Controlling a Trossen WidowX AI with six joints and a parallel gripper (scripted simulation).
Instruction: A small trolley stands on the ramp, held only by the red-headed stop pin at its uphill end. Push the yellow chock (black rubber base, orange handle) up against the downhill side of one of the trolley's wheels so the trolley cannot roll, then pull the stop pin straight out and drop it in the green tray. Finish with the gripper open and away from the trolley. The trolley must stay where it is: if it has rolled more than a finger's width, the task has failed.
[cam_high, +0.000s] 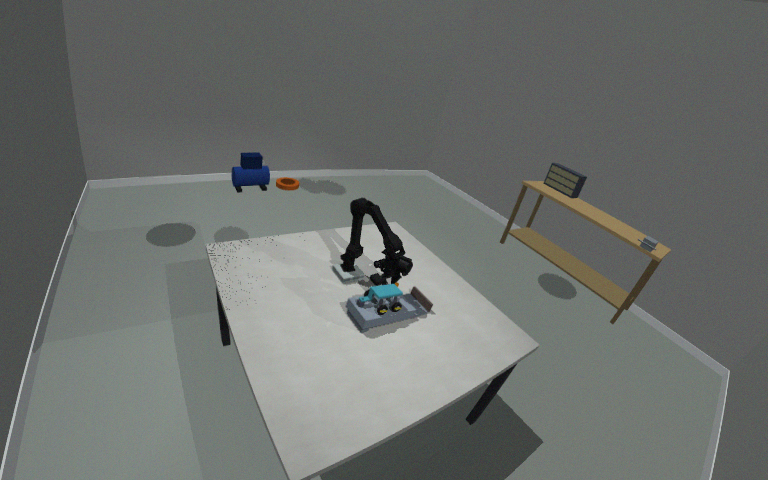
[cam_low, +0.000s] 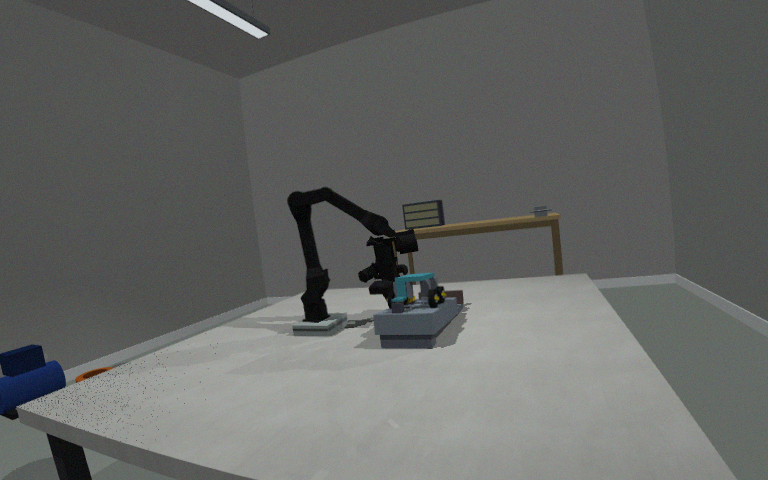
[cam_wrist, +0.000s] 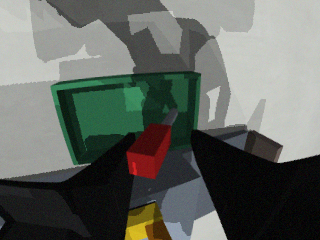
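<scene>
The gripper (cam_high: 394, 281) (cam_low: 390, 304) (cam_wrist: 163, 138) is standing partly open and released, its fingers spreading either side of the red-headed stop pin (cam_wrist: 149, 151) at the centre of the wrist view. The pin is lying at a slant in that view, its grey shank pointing to the upper right, over the green tray (cam_wrist: 57, 117); whether it is touching the tray is unclear. The tray is filling the left and centre. Below, the yellow chock (cam_wrist: 143, 226) is showing at the bottom edge, and the ramp (cam_high: 370, 322) (cam_low: 404, 323) is crossing behind the fingers. In the top view the trolley (cam_high: 386, 292) (cam_low: 416, 277) is standing on the ramp, just below frame centre, a brown end board (cam_high: 421, 298) (cam_low: 454, 295) (cam_wrist: 265, 145) rising to its right. Farther out, a wooden bench (cam_high: 589, 210) (cam_low: 481, 226) is standing at the right of the top view.
</scene>
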